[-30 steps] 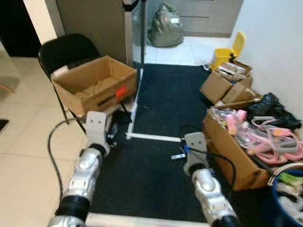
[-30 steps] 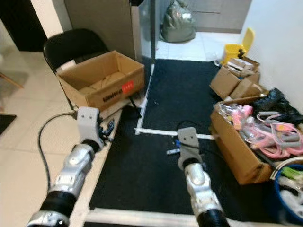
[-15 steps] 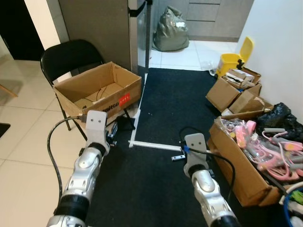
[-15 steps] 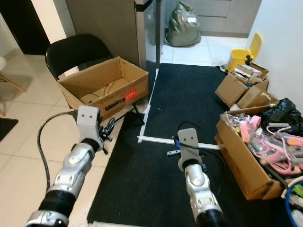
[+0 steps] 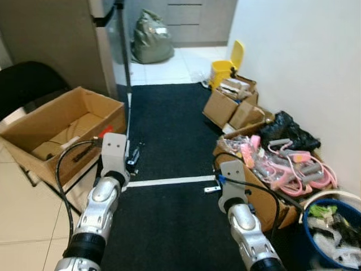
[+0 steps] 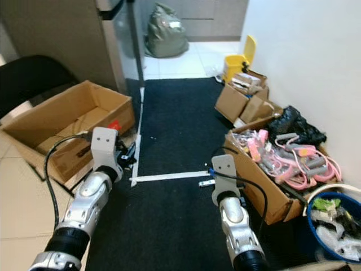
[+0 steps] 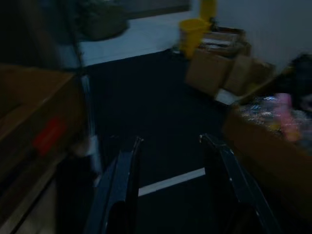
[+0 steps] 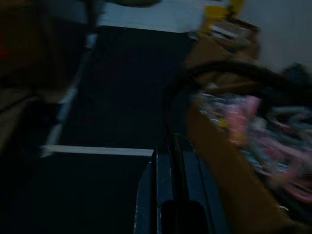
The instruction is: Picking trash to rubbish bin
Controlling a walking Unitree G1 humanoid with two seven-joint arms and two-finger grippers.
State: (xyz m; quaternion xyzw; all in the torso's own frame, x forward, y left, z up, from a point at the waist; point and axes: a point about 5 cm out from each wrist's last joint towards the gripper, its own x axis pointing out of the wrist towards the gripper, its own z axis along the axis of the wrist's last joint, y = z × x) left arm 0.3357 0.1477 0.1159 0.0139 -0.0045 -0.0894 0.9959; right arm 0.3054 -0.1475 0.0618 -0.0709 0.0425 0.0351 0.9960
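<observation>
A small yellow bin (image 5: 227, 65) with its lid up stands at the far end of the black carpet (image 5: 169, 124), by the white wall. A blue bucket (image 5: 334, 240) full of white and green scraps sits at the near right. Both my arms reach forward low over the carpet. My left gripper (image 7: 170, 139) is open with nothing between its fingers (image 7: 122, 180). My right gripper (image 8: 170, 146) is shut, its fingers pressed together and holding nothing. Neither gripper touches anything.
An open cardboard box (image 5: 53, 132) lies at the left beside a black chair (image 5: 28, 84). More boxes (image 5: 234, 107) line the right wall, one with pink cords (image 5: 287, 169). A grey-green sack (image 5: 151, 42) sits on the far tiles. White tape (image 5: 169, 181) crosses the carpet.
The whole view has swung to the right: the chair and open box slid left, and the blue bucket and right wall came in. Both arms keep the same pose.
</observation>
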